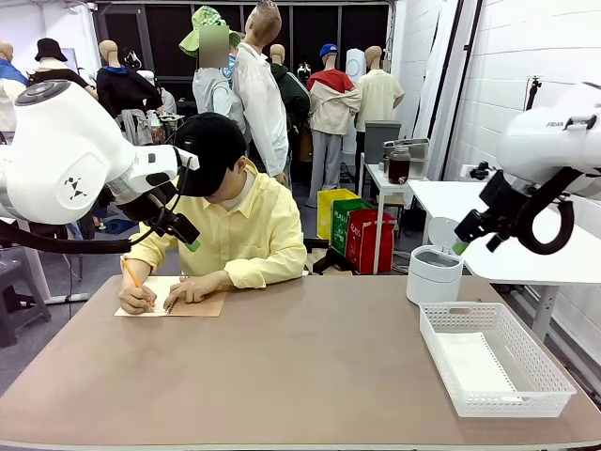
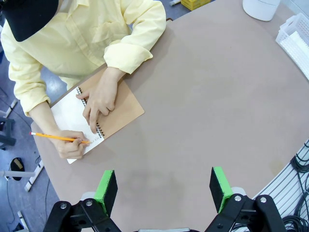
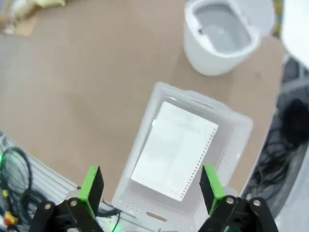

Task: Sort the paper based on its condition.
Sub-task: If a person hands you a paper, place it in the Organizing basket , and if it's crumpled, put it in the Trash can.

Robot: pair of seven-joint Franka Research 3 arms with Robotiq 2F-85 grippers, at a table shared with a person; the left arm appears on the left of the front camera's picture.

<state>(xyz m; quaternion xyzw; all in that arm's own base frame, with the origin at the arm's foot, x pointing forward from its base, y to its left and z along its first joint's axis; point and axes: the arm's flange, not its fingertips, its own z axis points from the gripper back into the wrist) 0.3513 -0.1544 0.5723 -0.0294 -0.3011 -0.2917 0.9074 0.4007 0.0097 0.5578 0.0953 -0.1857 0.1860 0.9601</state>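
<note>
Well, start at your left: the left gripper (image 2: 163, 191) hangs high over the table (image 1: 300, 357), jaws spread wide with nothing between them. By the far left corner a person bends over a notebook (image 2: 118, 108), and the writing hand (image 2: 71, 145) runs a pencil (image 2: 55, 137) across its white page (image 2: 70, 113). That page looks bound in the spiral, so I judge there is no loose sheet for you to take there yet. In the left wrist view it lies ahead of the fingers and off to one side, with its long axis slanting across the line between the pads. Your left arm is plainly the nearer one to it.

Move right. A round white bin (image 1: 434, 274) stands open-topped at the far right edge. Just this side of it, toward the near right corner, sits a white basket (image 1: 467, 306) with one paper (image 3: 176, 150) lying flat inside. It looks smooth, though that view is blurred. Its long axis follows the basket's. The right gripper (image 3: 150, 186) hovers above the basket, jaws wide apart and empty. The paper lies straight ahead of the fingers, its length running away from them, so the pads line up across its short side.

If the next sheet comes from the notebook side, expect the left arm to reach for it.
</note>
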